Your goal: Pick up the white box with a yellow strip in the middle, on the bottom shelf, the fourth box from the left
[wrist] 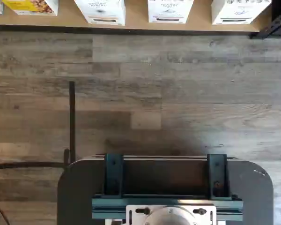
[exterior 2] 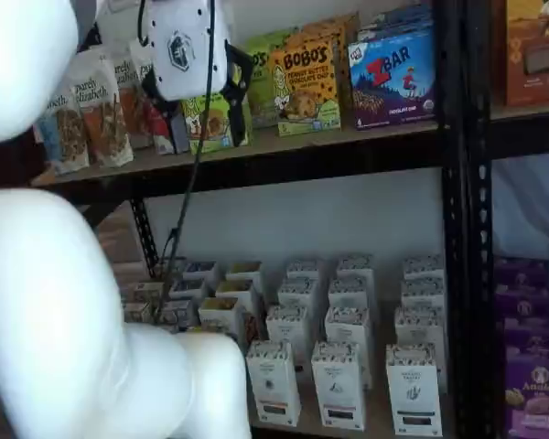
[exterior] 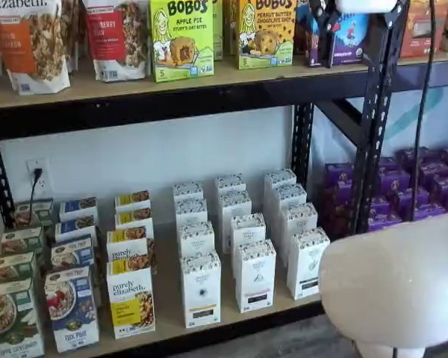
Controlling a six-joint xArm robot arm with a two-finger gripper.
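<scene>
The white box [exterior: 201,287] stands at the front of the bottom shelf [exterior: 231,327], right of the yellow-labelled purely elizabeth box [exterior: 131,300]. It is a tall narrow carton with a speckled top band, and it also shows in a shelf view [exterior 2: 274,382]. The strip colour is hard to read at this size. The wrist view shows its lower part [wrist: 101,11] at the shelf edge, far from the camera. My gripper [exterior 2: 201,108] hangs high in front of the upper shelf, well above the white box. Its black fingers stand apart with nothing between them. It also shows in a shelf view [exterior: 325,41].
Similar white cartons [exterior: 255,274] fill the rows to the right and behind. Purple boxes [exterior: 411,186] sit past the black upright [exterior: 373,127]. Granola bags and Bobo's boxes [exterior: 181,37] are on the upper shelf. The white arm [exterior: 396,283] fills the foreground. The wrist view shows a cable [wrist: 72,122] on the wood floor.
</scene>
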